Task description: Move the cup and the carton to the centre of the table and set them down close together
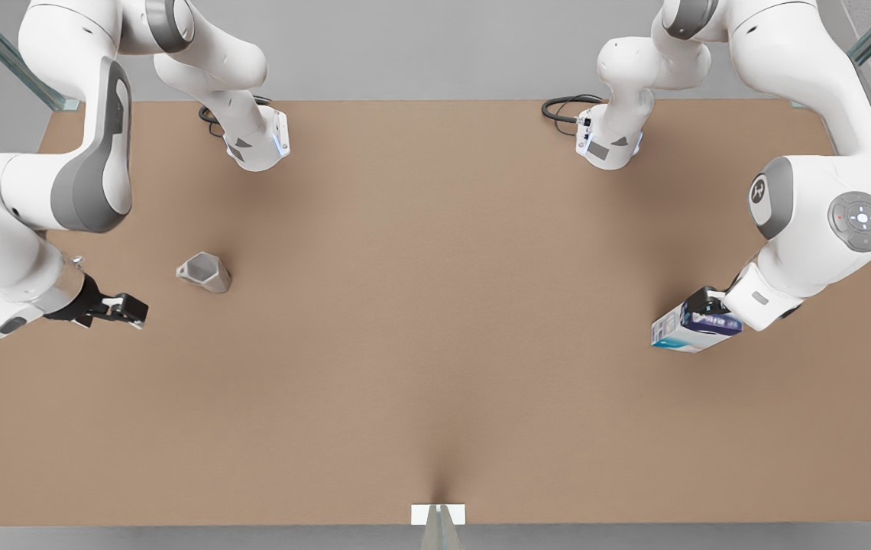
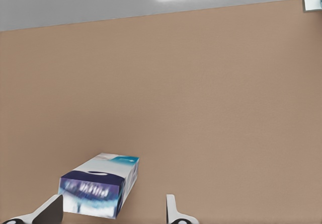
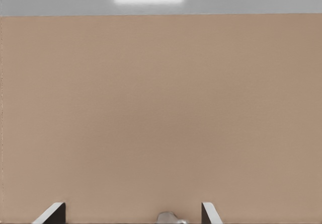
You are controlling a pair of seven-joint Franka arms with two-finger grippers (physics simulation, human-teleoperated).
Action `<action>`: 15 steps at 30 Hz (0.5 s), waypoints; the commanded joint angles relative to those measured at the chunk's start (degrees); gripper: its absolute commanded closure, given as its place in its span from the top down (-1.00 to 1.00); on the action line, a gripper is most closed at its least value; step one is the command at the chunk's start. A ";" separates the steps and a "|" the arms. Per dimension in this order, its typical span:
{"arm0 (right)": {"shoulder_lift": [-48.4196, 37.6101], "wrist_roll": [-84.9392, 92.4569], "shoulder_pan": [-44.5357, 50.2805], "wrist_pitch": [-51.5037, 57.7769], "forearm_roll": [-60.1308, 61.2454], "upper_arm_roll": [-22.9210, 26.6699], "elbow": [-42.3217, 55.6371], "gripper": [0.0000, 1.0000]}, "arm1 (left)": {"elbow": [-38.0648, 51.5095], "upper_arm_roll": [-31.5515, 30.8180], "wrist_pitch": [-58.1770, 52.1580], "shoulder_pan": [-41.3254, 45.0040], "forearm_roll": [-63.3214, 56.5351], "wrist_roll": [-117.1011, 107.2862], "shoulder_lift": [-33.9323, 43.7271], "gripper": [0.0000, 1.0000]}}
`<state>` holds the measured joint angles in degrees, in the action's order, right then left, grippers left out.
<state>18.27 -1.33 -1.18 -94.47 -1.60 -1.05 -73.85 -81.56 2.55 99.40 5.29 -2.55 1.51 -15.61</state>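
Surface: brown table [image 1: 435, 367], centre bare.
Left gripper [image 2: 113, 211]: spread, carton [image 2: 100, 186] between fingers, off-centre, ungrasped, front view's right.
Right gripper [image 3: 133, 214]: spread, cup [image 1: 205, 273] just ahead, front view's left.

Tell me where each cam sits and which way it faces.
Front view: high overhead, looking down on the table; both arms, cup, carton.
Left wrist view: on the arm at the front view's right, looking low across the tabletop past the carton; the open left claw shows.
Right wrist view: on the other arm, facing bare tabletop; the open right claw shows, cup edge between its fingers.
Shared: front and left wrist views both show the carton.
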 commanded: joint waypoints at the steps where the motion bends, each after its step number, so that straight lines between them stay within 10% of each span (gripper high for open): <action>1: -0.08 0.01 0.12 0.07 0.01 0.00 -0.06 1.00 | 0.00 0.00 0.00 0.07 0.00 -0.02 0.05 1.00; 15: -5.27 0.37 0.82 -14.08 0.19 -0.35 -25.90 1.00 | 0.00 0.00 -0.18 0.08 -0.17 -0.54 -1.27 1.00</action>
<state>13.02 -0.97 -0.36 -109.22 -1.41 -1.47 -100.85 -81.64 2.55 99.23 5.36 -2.71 0.97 -16.88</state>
